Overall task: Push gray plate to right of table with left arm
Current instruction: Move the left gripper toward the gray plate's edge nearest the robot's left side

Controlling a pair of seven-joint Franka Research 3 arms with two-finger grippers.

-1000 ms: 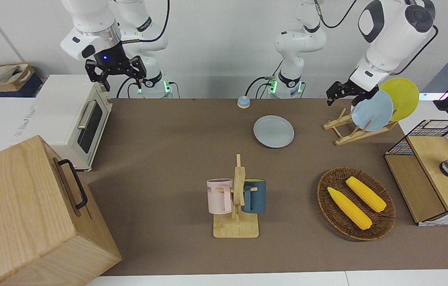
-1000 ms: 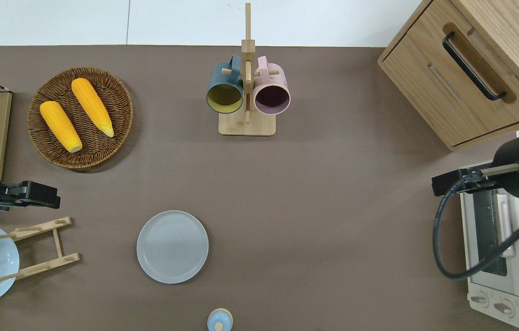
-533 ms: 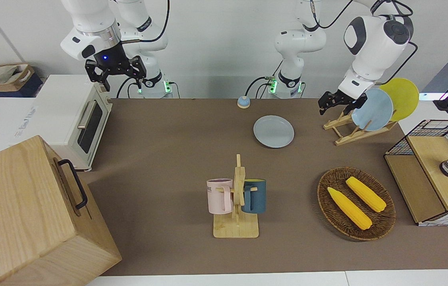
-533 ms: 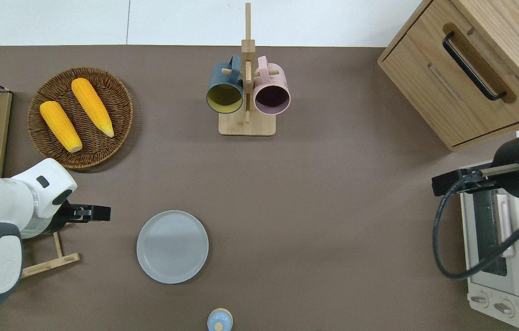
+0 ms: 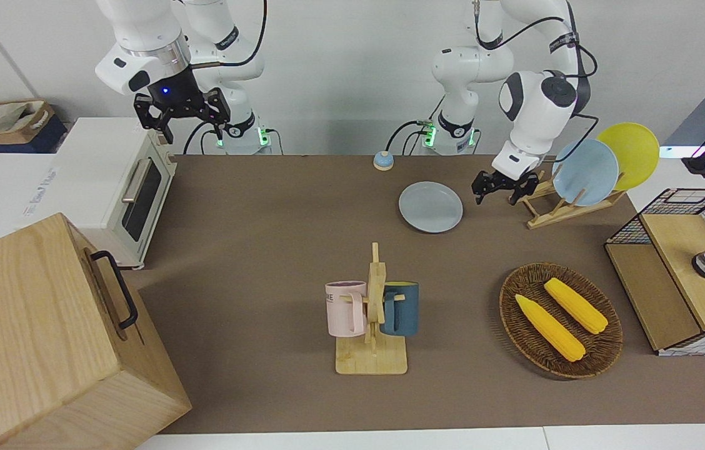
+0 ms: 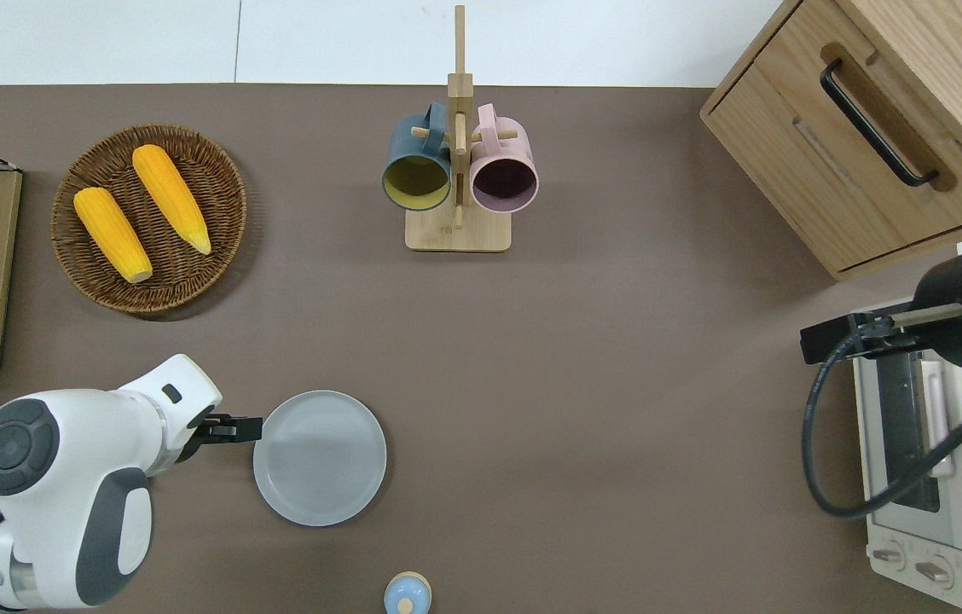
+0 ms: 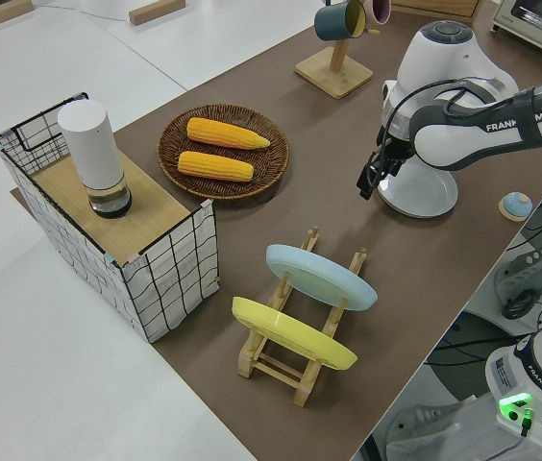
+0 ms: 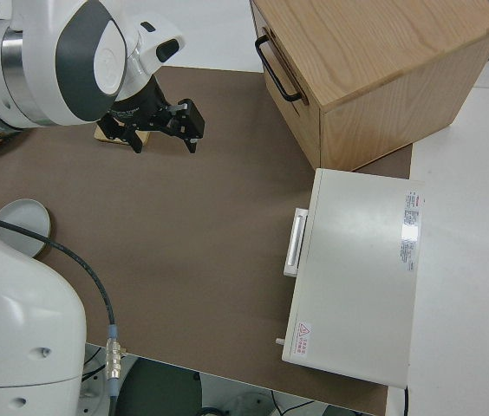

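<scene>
The gray plate [image 5: 430,207] lies flat on the brown table [image 5: 265,219], nearer to the robots than the mug stand; it also shows in the overhead view [image 6: 320,457] and the left side view [image 7: 427,195]. My left gripper [image 5: 495,195] is low over the table, right beside the plate's rim on the side toward the left arm's end of the table [image 6: 238,428]. Its fingers look open and hold nothing. I cannot tell whether it touches the rim. My right gripper [image 5: 193,128] is parked, open and empty.
A wooden dish rack [image 5: 546,209] holds a sky-blue plate [image 5: 585,173] and a yellow plate [image 5: 632,153]. A mug stand [image 5: 372,312], a basket with corn [image 5: 560,320], a wire crate [image 5: 684,269], a toaster oven [image 5: 121,181], a wooden cabinet [image 5: 46,337] and a small bell [image 5: 382,160] stand around.
My left arm has swung from over the dish rack down to the gray plate's rim. The plate has not moved. The right arm is still.
</scene>
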